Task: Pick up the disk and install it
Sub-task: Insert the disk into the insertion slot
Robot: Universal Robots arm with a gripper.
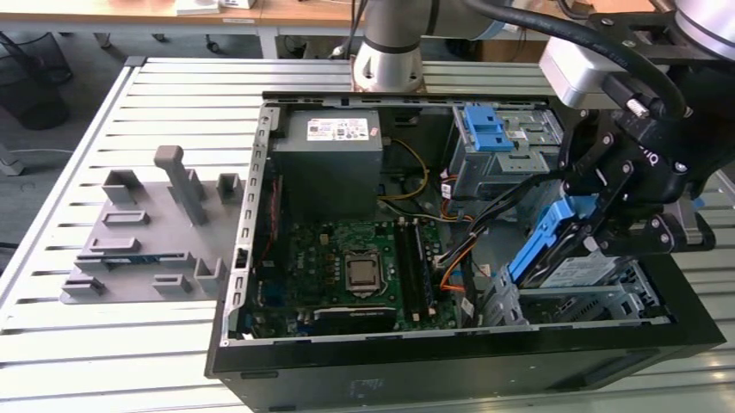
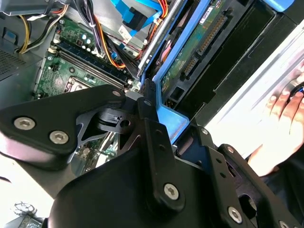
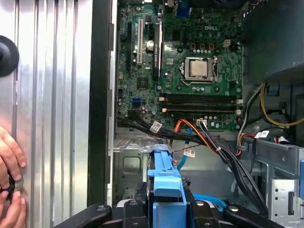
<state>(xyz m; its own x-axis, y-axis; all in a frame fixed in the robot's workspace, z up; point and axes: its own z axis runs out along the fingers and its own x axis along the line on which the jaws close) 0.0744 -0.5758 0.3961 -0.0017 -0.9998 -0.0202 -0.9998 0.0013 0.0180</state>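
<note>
In the exterior view the disk [image 1: 571, 268], a silver drive in a blue carrier, hangs tilted over the drive cage [image 1: 597, 303] at the near right corner of the open computer case [image 1: 460, 366]. My gripper [image 1: 597, 234] is shut on its upper end, on the blue carrier. The second wrist view shows the black fingers [image 2: 153, 124] clamped on the blue bracket [image 2: 173, 119], with the disk's green circuit side [image 2: 197, 45] beyond. In the first wrist view the blue carrier [image 3: 166, 183] sits between the gripper's links, above the metal bay [image 3: 130, 164].
The motherboard [image 1: 356, 267], a grey power supply [image 1: 333, 155] and cable bundles [image 1: 460, 258] lie inside the case. Blue latches [image 1: 488, 129] sit on the upper bay. A grey parts fixture [image 1: 150, 232] stands on the slatted table at the exterior view's left. A person's hand [image 3: 9, 164] rests beside the case.
</note>
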